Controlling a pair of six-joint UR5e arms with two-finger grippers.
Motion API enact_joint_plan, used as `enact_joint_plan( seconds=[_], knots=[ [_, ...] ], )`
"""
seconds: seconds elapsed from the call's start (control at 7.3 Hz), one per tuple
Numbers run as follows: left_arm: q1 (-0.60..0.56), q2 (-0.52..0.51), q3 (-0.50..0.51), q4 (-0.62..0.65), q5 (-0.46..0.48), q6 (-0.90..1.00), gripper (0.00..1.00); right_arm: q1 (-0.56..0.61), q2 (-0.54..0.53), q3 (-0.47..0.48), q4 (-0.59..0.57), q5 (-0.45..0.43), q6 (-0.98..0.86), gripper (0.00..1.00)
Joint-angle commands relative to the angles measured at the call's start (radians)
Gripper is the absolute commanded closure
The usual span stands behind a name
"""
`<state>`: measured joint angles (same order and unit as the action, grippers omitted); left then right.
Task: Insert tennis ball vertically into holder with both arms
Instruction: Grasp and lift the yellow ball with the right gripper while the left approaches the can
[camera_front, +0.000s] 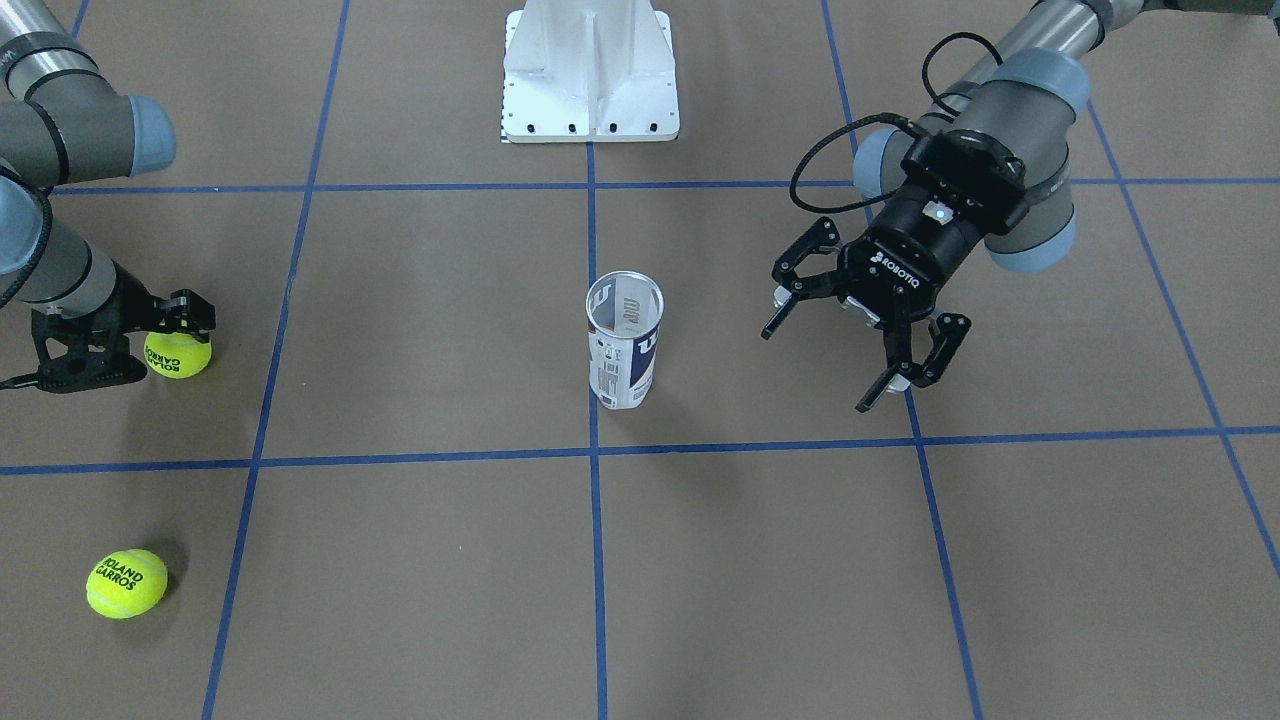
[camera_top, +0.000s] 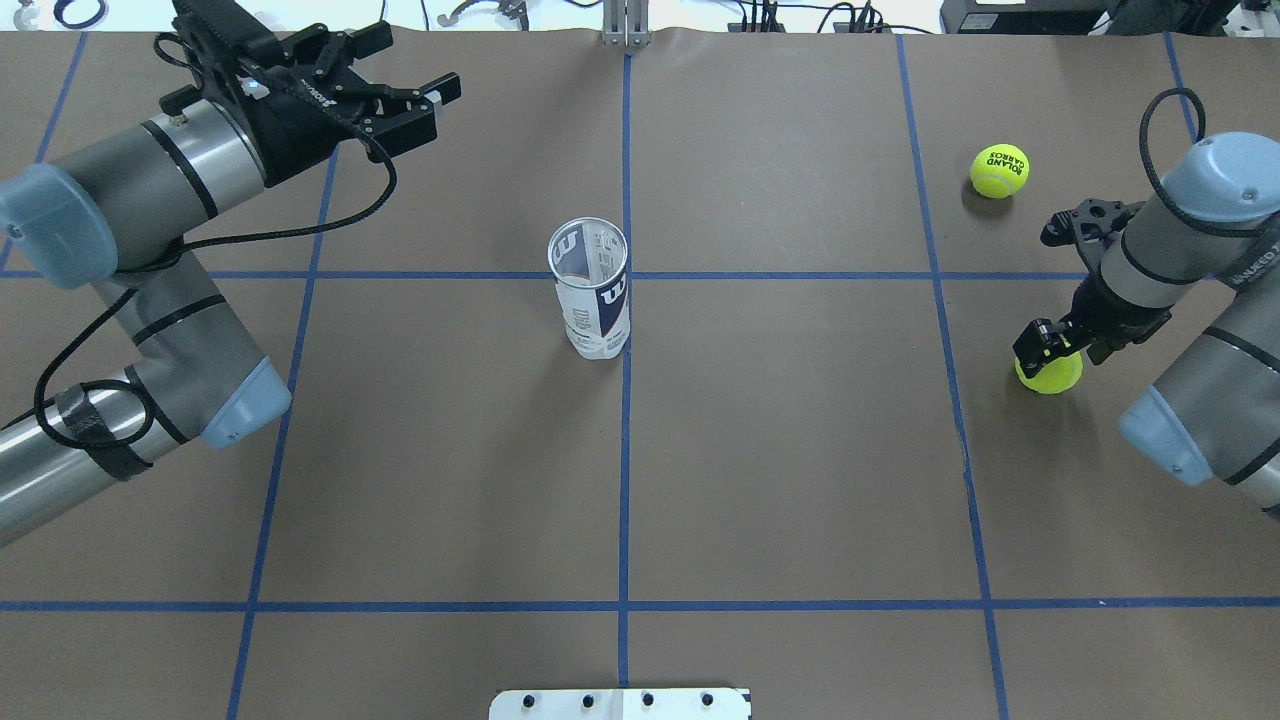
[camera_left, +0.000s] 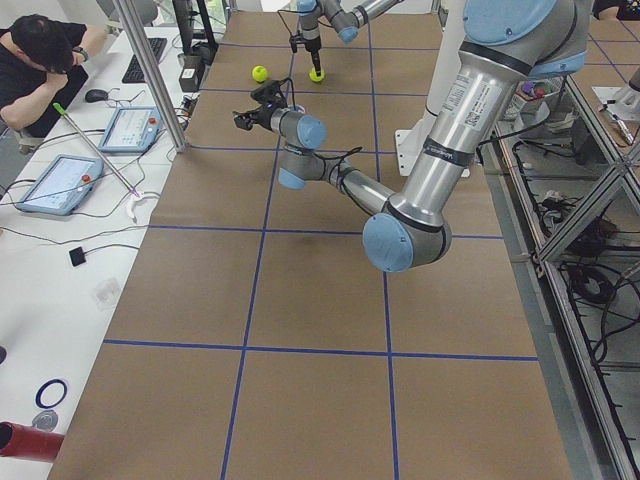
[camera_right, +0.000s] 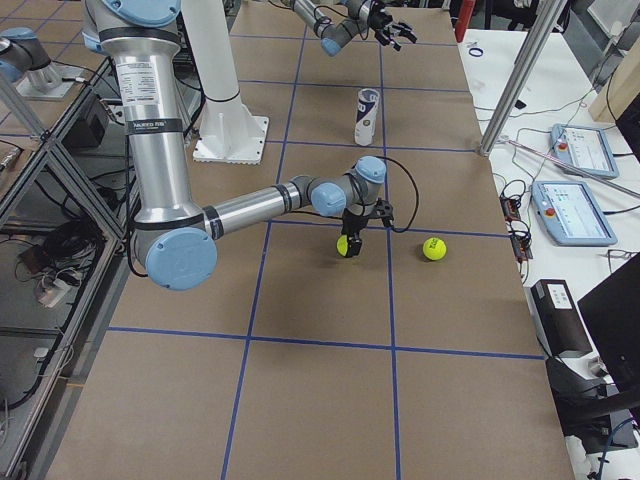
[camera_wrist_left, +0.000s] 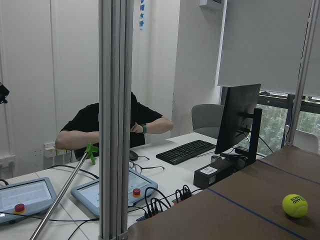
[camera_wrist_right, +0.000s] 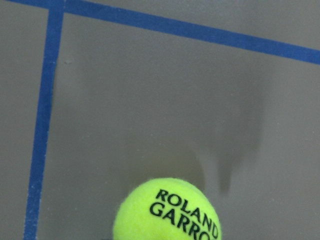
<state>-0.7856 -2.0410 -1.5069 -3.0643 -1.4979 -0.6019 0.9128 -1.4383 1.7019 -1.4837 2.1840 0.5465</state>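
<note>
The holder (camera_front: 623, 340), a clear can with a navy and white label, stands upright and open-topped at the table's centre (camera_top: 590, 300). My left gripper (camera_front: 815, 370) hangs open and empty above the table, off to the holder's side (camera_top: 420, 62). My right gripper (camera_top: 1048, 358) points straight down at the table's far right end. Its fingers are closing around a yellow tennis ball (camera_front: 178, 355) that touches the table (camera_right: 346, 244). That ball fills the bottom of the right wrist view (camera_wrist_right: 167, 210).
A second tennis ball (camera_front: 126, 583) lies loose on the table beyond the one about to be gripped. The white base bracket (camera_front: 590, 90) stands at the robot's edge. A person (camera_left: 40, 60) sits at the desk with tablets beyond the table's far side.
</note>
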Motion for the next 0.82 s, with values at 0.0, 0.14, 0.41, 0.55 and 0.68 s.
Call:
enact_joint_plan(
  seconds=[0.0,0.14,0.41,0.55,0.68],
  knots=[
    [0.0,0.013,-0.001,-0.002,-0.001,0.004,0.01,0.0,0.002,0.002,0.0,0.002,-0.002,0.79],
    [0.0,0.015,-0.001,-0.002,-0.001,0.004,0.01,0.004,0.003,0.022,0.0,0.008,-0.002,1.0],
    [0.0,0.063,-0.001,0.002,-0.074,0.01,0.01,0.063,0.012,0.082,-0.013,0.055,0.001,1.0],
    [-0.015,0.093,-0.001,0.019,-0.187,0.014,0.01,0.098,0.033,0.085,-0.016,0.092,0.004,1.0],
    [-0.018,0.106,-0.001,0.045,-0.246,0.014,0.01,0.127,0.044,0.085,-0.017,0.138,0.01,1.0]
  ],
)
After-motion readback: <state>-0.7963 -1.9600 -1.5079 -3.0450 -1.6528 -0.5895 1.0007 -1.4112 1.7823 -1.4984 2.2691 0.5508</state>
